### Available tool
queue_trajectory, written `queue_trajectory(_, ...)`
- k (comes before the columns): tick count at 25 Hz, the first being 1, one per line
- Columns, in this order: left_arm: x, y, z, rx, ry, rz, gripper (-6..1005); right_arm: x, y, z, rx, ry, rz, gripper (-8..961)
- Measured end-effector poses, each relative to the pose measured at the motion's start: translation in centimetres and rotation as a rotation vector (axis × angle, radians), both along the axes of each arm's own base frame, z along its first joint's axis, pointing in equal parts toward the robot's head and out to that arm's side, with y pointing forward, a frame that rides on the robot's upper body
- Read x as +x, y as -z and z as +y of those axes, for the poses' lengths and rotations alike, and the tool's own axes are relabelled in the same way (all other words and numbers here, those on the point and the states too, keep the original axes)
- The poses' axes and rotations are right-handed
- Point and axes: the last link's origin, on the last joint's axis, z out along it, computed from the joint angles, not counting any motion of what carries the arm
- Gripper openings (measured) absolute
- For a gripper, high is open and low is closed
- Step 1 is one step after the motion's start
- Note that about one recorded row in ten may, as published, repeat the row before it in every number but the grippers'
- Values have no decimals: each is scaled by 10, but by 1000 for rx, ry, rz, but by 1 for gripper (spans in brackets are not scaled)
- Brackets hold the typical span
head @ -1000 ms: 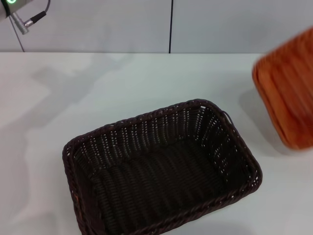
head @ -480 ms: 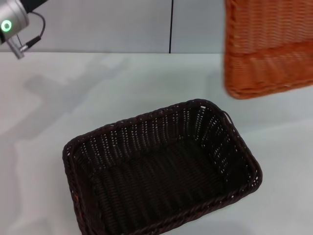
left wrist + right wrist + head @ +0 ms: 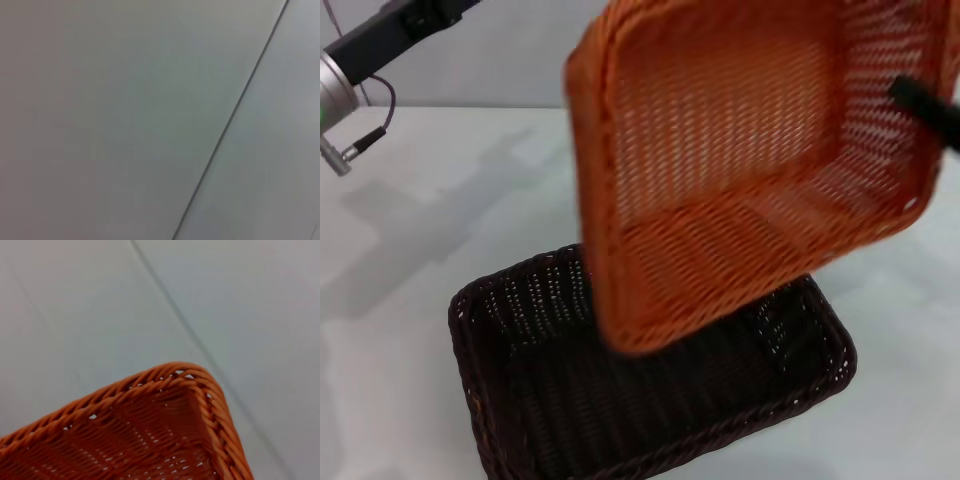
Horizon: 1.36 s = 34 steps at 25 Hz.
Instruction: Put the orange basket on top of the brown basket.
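Observation:
The orange basket [image 3: 740, 160] hangs in the air, tilted steeply with its open side toward the head camera. Its lower corner hovers over the back part of the brown basket [image 3: 620, 400], which sits upright on the white table. My right gripper [image 3: 912, 95] grips the orange basket's right wall; one black finger [image 3: 925, 102] shows inside it. One corner of the orange basket [image 3: 150, 435] fills the lower part of the right wrist view. My left arm [image 3: 380, 45] is raised at the far left; its gripper is out of view.
The white table [image 3: 420, 200] runs under and around the brown basket. A pale wall with a dark vertical seam stands behind it. The left wrist view shows only the wall and a seam [image 3: 235, 110].
The orange basket has swung from the upper right leftward over the brown basket, turning its open side toward the camera. The left arm has shifted slightly.

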Motion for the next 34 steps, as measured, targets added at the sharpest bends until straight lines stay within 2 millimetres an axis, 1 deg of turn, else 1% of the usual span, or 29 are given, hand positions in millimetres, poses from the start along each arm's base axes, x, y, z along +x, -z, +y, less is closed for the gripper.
queue_trajectory(1, -2, 1, -1, 0, -3, 0, 859, 2, 12, -6, -14, -10, 22, 133)
queue_trajectory(2, -3, 2, -1, 0, -4, 4, 859, 2, 16, -9, -17, -14, 29, 133)
queue_trajectory(5, -5, 4, -1, 3, -5, 16, 859, 4, 37, -23, -38, -40, 51, 133)
queue_trajectory(10, -3, 7, 3, 2, -11, 27, 859, 9, 54, -41, -76, -43, 85, 133)
queue_trajectory(15, -5, 12, 5, -1, -20, 39, 859, 18, 68, -61, -113, -6, 115, 134)
queue_trajectory(19, -4, 12, 6, 2, -24, 38, 859, 26, 76, -73, -145, 26, 113, 135)
queue_trajectory(22, -4, 12, 6, 4, -24, 35, 859, 31, 78, -78, -164, 45, 105, 137)
queue_trajectory(27, 0, 14, 9, -3, -20, 31, 859, 32, 78, -77, -198, 47, 88, 139)
queue_trajectory(32, 2, 15, 10, -5, -16, 30, 859, 31, 72, -72, -186, 35, 77, 307)
queue_trajectory(34, 2, 15, 10, -4, -16, 29, 859, 32, 67, -70, -174, 34, 68, 307)
